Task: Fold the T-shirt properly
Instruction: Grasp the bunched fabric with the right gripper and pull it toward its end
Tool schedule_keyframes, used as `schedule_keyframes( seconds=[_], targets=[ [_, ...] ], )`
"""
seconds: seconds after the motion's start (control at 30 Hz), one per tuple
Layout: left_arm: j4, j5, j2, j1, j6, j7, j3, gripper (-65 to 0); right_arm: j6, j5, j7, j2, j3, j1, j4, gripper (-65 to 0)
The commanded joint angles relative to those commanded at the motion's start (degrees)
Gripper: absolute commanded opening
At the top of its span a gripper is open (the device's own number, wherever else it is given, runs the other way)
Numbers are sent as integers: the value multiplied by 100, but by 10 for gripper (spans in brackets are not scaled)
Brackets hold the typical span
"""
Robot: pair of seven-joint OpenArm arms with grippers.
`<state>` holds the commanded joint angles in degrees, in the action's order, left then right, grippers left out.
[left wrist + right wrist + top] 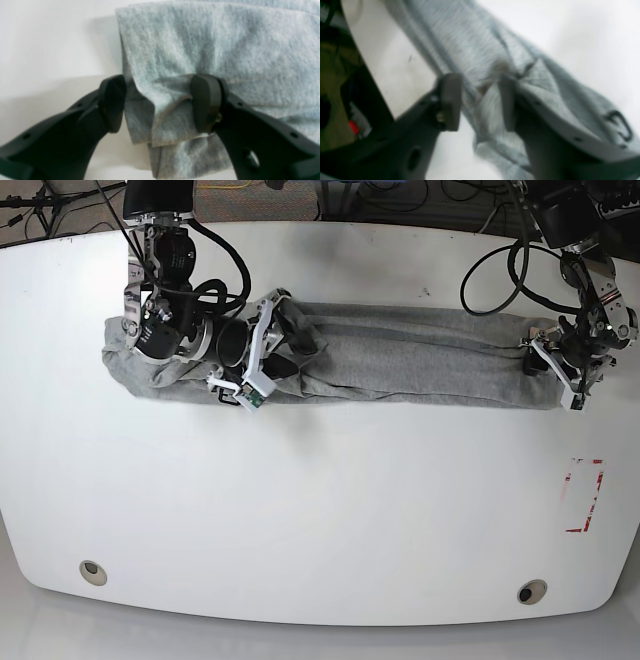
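We see the T-shirt (400, 365) lying as a long, narrow grey band across the far half of the white table (320, 510), stretching from the far left to the far right. On the right side of the base view, the left gripper (160, 105) stands at the band's end, its black fingers (207, 105) spread apart with a folded corner of fabric between them; one pad touches the cloth, the other sits clear of it. On the left, the right gripper (480, 102) reaches over the band near its middle, fingers likewise apart, bunched cloth filling the gap and lying beneath the fingers. A red rectangle outline (585, 495) marks the table at near right.
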<state>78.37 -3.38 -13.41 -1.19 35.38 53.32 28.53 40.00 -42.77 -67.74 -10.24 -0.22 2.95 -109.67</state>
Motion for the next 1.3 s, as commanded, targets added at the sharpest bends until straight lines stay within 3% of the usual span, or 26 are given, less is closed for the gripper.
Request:
schedule_keyframes(
  seconds=[0.1, 0.17, 0.33, 0.6, 0.77, 0.93, 1.03, 1.3],
  targets=[
    [0, 0, 0, 0, 0, 0, 0, -260, 0, -26, 0, -158, 0, 44, -105, -208],
    [0, 0, 0, 0, 0, 0, 0, -260, 0, -26, 0, -237, 9, 44, -229, -190],
    [0, 0, 0, 0, 0, 0, 0, -260, 0, -26, 9, -378, 325, 35, -325, -209],
    [0, 0, 0, 0, 0, 0, 0, -260, 0, 114, 9, -571, 941, 18, -149, -311],
    [0, 0, 0, 0, 0, -9, 0, -260, 0, 897, 79, -695, 993, -167, 167, -289],
    [0, 0, 0, 0, 0, -9, 0, -260, 0, 1776, 712, -721, 1046, -132, 519, -274],
    [-9, 0, 0, 0, 0, -9, 0, -260, 0, 2268, 809, -809, 1073, -141, 844, -276],
    [-9, 0, -9, 0, 0, -9, 0, -260, 0, 2945, 1213, -1169, 1301, -105, 1284, -277]
  ],
)
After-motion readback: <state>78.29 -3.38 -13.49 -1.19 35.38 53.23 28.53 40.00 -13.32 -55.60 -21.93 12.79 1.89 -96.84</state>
